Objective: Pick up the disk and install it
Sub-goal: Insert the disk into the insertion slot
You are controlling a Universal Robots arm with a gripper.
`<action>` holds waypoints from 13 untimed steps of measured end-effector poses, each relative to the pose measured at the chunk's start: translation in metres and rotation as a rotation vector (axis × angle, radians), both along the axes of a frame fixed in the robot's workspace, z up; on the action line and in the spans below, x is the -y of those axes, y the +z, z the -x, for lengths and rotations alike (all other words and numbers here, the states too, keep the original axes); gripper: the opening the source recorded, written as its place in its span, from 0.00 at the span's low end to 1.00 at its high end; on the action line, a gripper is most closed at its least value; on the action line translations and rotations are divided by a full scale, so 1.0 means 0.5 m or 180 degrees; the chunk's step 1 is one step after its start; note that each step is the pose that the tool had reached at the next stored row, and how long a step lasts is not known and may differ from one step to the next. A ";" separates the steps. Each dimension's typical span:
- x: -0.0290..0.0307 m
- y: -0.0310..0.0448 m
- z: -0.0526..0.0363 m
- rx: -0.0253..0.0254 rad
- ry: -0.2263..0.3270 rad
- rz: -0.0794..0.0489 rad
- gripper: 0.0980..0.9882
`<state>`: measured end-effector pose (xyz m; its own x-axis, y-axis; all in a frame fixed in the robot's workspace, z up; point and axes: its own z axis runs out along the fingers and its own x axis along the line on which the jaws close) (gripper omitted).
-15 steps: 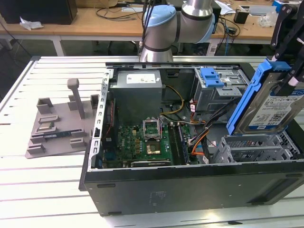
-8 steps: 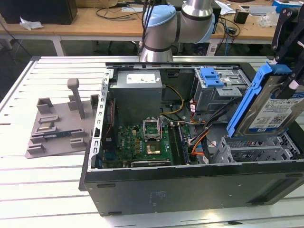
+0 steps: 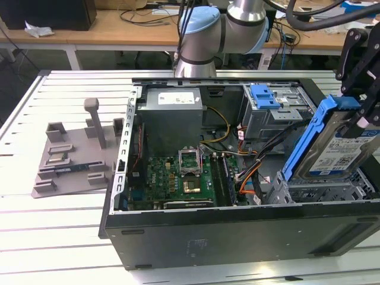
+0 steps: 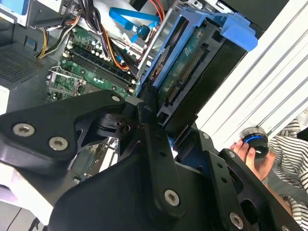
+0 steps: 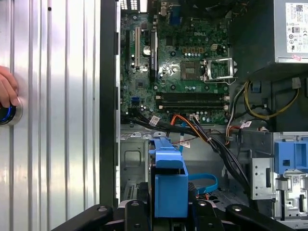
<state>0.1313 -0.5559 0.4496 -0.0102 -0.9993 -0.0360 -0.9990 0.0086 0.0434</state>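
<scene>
I see gripper (image 3: 363, 119) clamped on disk (image 3: 341, 148), held tilted over drive bay (image 3: 309, 191) in near corner of open computer case (image 3: 237, 234). Deeper in case: motherboard (image 3: 184, 178); beyond it, grey cage (image 3: 270, 113) with blue latch.

Silver disk (image 3: 333, 145), blue rails (image 3: 306, 142), white-and-blue label (image 3: 354, 152); green motherboard (image 3: 178, 176); grey stand (image 3: 65, 167); black case (image 3: 237, 235)
</scene>
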 end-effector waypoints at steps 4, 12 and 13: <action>0.000 -0.008 0.000 0.0000 0.0005 -0.0001 0.30; 0.000 -0.021 -0.001 0.0000 0.0006 0.0003 0.30; 0.000 -0.024 -0.001 0.0000 0.0006 0.0006 0.30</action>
